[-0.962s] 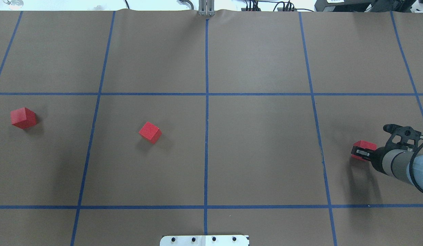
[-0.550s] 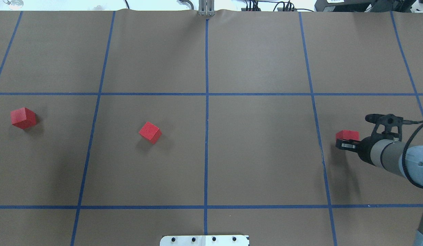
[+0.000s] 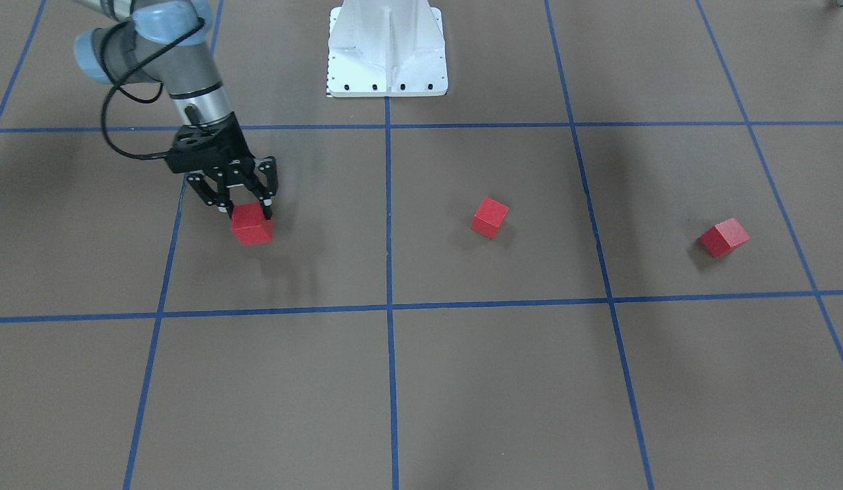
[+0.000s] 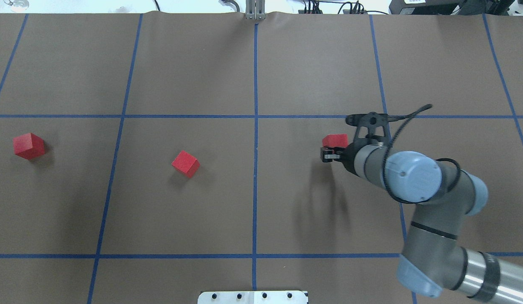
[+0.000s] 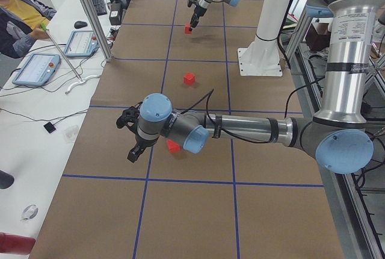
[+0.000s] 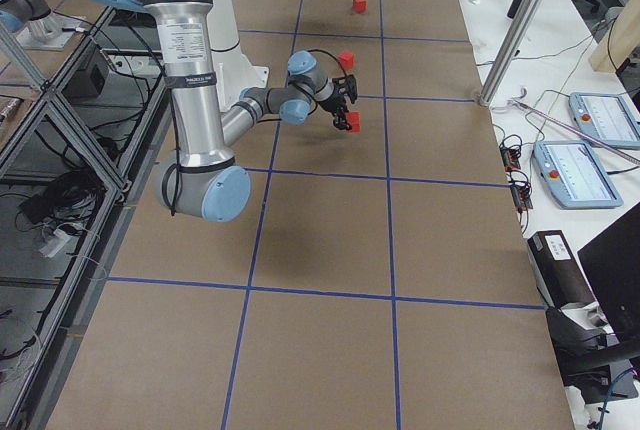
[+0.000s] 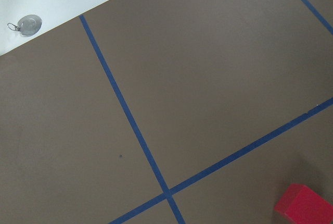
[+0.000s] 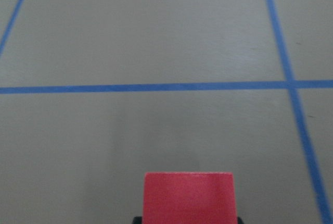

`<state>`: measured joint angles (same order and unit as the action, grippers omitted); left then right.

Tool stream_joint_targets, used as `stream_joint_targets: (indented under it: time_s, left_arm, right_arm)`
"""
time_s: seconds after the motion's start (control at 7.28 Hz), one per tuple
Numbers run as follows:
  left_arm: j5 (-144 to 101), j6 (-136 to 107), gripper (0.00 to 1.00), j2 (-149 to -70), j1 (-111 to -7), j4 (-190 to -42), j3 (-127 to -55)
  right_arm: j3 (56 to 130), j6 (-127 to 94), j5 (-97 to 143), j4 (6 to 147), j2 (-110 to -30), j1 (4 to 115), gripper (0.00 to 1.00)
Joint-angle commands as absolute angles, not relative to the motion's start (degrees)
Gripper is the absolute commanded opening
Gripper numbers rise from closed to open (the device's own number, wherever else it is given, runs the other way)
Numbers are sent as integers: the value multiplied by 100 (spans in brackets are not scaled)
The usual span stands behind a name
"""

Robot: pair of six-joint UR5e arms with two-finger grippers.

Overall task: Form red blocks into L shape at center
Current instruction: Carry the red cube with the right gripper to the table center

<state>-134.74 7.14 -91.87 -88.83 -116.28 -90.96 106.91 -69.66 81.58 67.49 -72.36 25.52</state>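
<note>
Red blocks are not yet gathered, but one of them is now on the move. A second ago the right gripper (image 4: pixel 329 150) had the carried block (image 4: pixel 335 139) near the counter's (image 4: pixel 320 63) right edge; half a second ago it was closer to the blue tape line (image 4: pixel 388 139) on that side; now it has crossed that line into the square just right of the center (image 4: pixel 256 169). The jaws are clamped on the block's sides, and the shadow cast on the counter below it suggests it is carried clear of the surface rather than pushed. The right wrist view shows the block's top face low in the picture, with bare counter ahead.

The other two have not shifted over that second: the middle block (image 4: pixel 185 163) sits in the square left of the center line, turned at an angle to the grid; the far block (image 4: pixel 29 145) lies well apart, near the counter's left edge.

The left gripper (image 5: pixel 133 149) shows only in the left side view, and it is open; it hangs near the far block.

By my reading this is the first of three deliveries; the carried block will probably fix the corner or an end of the L, so setting it down square to the tape matters; both remaining blocks will need turning to match.
</note>
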Motion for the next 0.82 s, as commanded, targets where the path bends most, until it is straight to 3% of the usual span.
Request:
stream_joint_targets:
  time_s: [0.0, 0.27, 0.69]
  left_arm:
    - [-13474, 712, 100, -9185, -8886, -11628, -9079]
    - [-13474, 712, 100, -9185, -8886, -11628, -9053]
    - [-13474, 712, 100, -9185, -8877, -11628, -9044]
  right_arm:
    - [10137, -7039, 8051, 8067, -5744, 2356, 0]
    - [9259, -7171, 8051, 8077, -4943, 2242, 0]
    - [8527, -7479, 8051, 8103, -4360, 2101, 0]
